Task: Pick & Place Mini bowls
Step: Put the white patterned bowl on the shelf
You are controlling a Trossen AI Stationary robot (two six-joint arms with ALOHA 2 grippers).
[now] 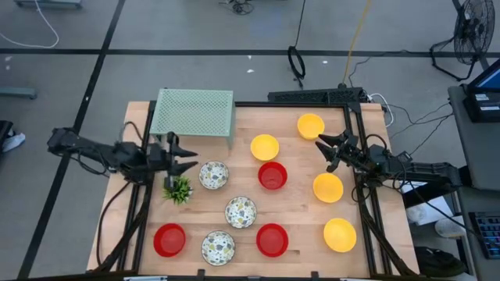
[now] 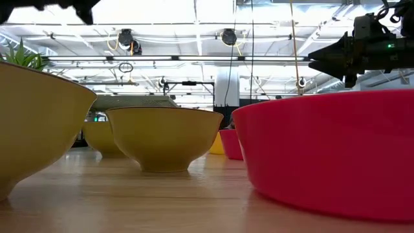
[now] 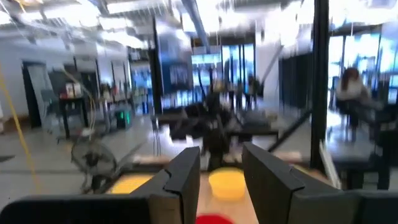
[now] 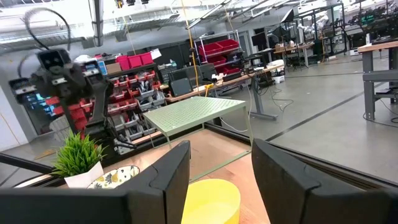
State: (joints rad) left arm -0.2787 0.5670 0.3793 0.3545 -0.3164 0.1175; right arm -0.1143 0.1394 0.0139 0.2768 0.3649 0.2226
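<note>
Scattered singly over the wooden table [image 1: 301,234], small round red, yellow and speckled white mini bowls [image 1: 264,147] are left graspable; left gripper [image 1: 181,158] and right gripper [image 1: 326,148] hover empty, jaws apart.

A pale green mesh rack [image 1: 194,114] stands at the table's [image 1: 297,203] far edge, a small green plant [image 1: 178,189] nearby.

mini bowls [image 1: 273,176]: 4 yellow, 3 red, 3 floral; upright, scattered, apart.
</note>
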